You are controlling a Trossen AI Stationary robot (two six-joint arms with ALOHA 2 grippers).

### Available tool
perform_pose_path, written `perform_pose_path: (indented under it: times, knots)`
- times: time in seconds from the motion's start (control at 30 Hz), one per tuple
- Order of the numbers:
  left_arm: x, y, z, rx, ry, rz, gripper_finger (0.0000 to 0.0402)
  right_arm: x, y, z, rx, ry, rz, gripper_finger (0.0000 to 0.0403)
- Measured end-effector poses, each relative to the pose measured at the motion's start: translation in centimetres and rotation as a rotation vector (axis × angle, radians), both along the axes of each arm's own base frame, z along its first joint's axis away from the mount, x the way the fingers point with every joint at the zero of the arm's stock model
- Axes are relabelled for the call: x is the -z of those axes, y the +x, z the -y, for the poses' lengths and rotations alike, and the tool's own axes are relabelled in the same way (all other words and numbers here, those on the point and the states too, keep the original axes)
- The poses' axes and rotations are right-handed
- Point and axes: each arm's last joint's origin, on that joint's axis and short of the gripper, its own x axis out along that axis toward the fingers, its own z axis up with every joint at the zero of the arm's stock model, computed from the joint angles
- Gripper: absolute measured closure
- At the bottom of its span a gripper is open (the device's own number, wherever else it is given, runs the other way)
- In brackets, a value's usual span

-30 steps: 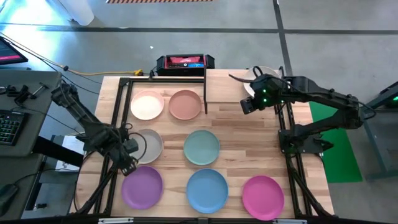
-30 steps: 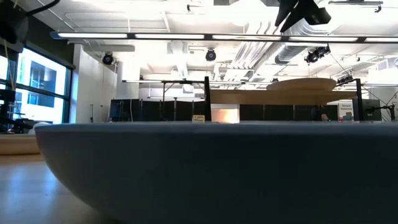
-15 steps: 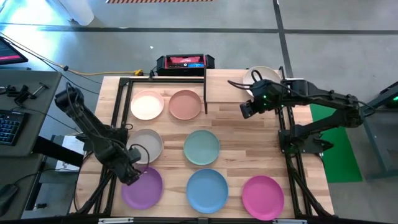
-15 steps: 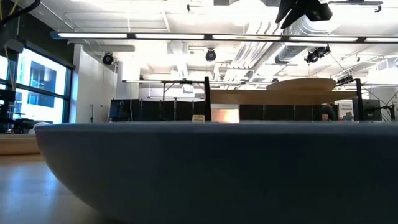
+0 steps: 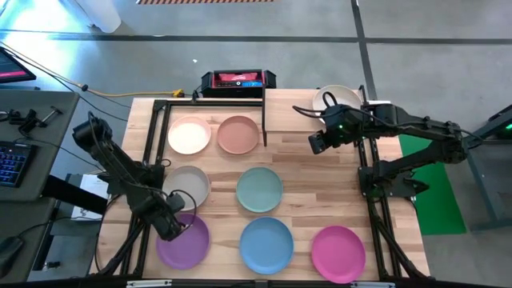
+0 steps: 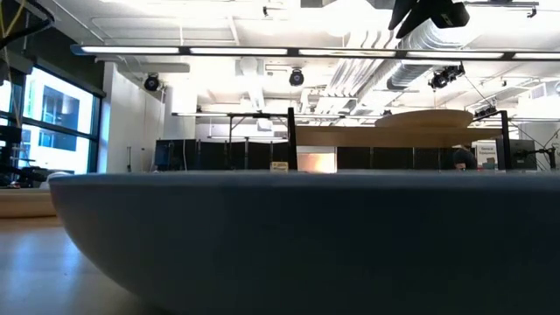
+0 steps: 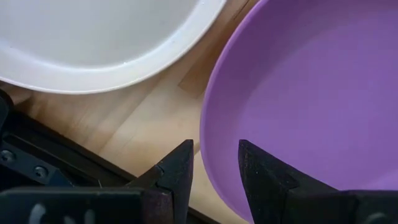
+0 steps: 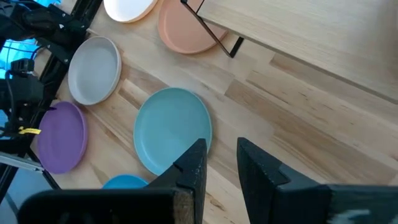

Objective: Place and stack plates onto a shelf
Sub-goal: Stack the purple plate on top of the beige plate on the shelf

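Down at the table's near left corner, the left gripper (image 5: pixel 174 228) sits low at the rim of the purple plate (image 5: pixel 183 242), its two fingers (image 7: pixel 177 171) parted with the plate's edge passing between them, not yet pinched as far as I can see. Just beside it lies a cream plate (image 5: pixel 189 187) (greyish from above), and further along the table (image 5: pixel 312 180) are the pale pink plate (image 5: pixel 190 134), the terracotta plate (image 5: pixel 238 134), the teal plate (image 5: pixel 259 190), the blue plate (image 5: pixel 266 245) and the magenta plate (image 5: pixel 338 254). Another cream plate (image 5: pixel 336 96) already rests on the shelf (image 5: pixel 288 112) at the far side. The right gripper (image 5: pixel 318 141) hangs above the table near the shelf's front edge, fingers (image 8: pixel 193 165) slightly apart, holding nothing.
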Motion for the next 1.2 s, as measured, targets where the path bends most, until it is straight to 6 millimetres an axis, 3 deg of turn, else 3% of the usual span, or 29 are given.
perform_pose_path:
  times: [0.4,1.2]
  knots:
    - [1.5,0.3,0.4,0.0,0.059,-0.062,0.0284,0.0,0.0,0.0,0.0,0.0,0.0,0.0334]
    - [2.7,0.3,0.5,-0.027,0.004,-0.046,0.0284,0.0,0.0,0.0,-0.009,-0.004,-0.001,0.0334]
